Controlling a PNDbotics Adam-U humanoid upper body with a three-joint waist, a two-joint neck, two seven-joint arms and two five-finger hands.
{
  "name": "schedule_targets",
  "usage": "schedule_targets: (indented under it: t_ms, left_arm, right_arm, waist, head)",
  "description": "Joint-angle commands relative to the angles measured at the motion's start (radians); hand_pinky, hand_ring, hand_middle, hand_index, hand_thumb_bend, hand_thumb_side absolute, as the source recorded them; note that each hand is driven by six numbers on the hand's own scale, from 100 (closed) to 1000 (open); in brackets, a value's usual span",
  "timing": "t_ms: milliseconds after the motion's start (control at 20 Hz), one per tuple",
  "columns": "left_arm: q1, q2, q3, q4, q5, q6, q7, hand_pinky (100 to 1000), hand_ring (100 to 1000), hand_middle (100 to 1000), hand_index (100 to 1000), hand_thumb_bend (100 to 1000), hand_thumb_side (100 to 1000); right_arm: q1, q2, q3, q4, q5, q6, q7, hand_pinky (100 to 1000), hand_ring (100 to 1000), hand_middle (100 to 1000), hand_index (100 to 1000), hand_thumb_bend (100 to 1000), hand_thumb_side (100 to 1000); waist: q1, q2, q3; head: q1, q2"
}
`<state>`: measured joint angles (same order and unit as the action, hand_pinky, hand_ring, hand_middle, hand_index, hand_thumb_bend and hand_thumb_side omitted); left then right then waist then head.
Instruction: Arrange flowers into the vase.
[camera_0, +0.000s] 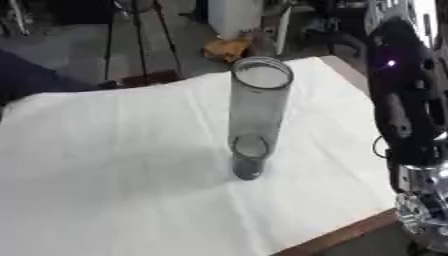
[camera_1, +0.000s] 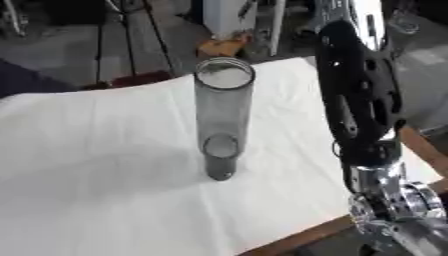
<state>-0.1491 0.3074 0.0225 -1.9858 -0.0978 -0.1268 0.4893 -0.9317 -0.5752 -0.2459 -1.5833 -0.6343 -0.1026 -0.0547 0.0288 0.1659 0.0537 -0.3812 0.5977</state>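
While the clear vase (camera_0: 255, 120) stands upright on the white cloth (camera_0: 114, 165), one robot hand shows, on the right arm (camera_1: 363, 105) beside it.

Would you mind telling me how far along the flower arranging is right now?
Nothing looks done: the tall clear vase stands upright and empty on the white cloth. No flowers show in either view. Only the right arm is visible at the right edge; its hand shows empty, so nothing is seen in hand. All the arranging remains.
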Motion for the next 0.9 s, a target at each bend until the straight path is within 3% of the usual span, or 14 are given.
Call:
schedule_targets:
  t_ms: [50,250,600,900]
  left_arm:
    - [-0.005,0.025,0.006,-0.014,0.000,0.002,0.000,729,666,633,830,524,968]
    - [-0.004,0.024,0.006,-0.014,0.000,0.003,0.000,729,666,633,830,524,969]
    - [-0.005,0.023,0.007,-0.014,-0.001,0.002,0.002,730,667,633,830,524,969]
    - [-0.007,0.021,0.008,-0.014,-0.003,0.002,0.003,730,667,633,830,523,969]
  right_arm:
    - [-0.012,-0.032,-0.002,0.003,0.000,0.005,0.018,100,100,100,100,290,100]
    - [-0.005,-0.032,0.001,0.021,0.006,0.011,0.045,100,100,100,100,292,100]
    - [-0.001,-0.024,0.006,0.040,0.005,0.014,0.078,100,100,100,100,291,100]
    - [0.003,-0.003,0.008,0.041,-0.007,0.032,0.094,100,100,100,100,293,100]
  waist:
    - [-0.006,-0.030,-0.002]
    - [-0.006,-0.028,-0.005]
    - [-0.008,-0.025,-0.008]
    - [-0.010,-0.024,-0.009]
  head:
    - [-0.005,0.003]
    - [-0.005,0.002]
    - [0.001,-0.032]
    - [0.004,-0.041]
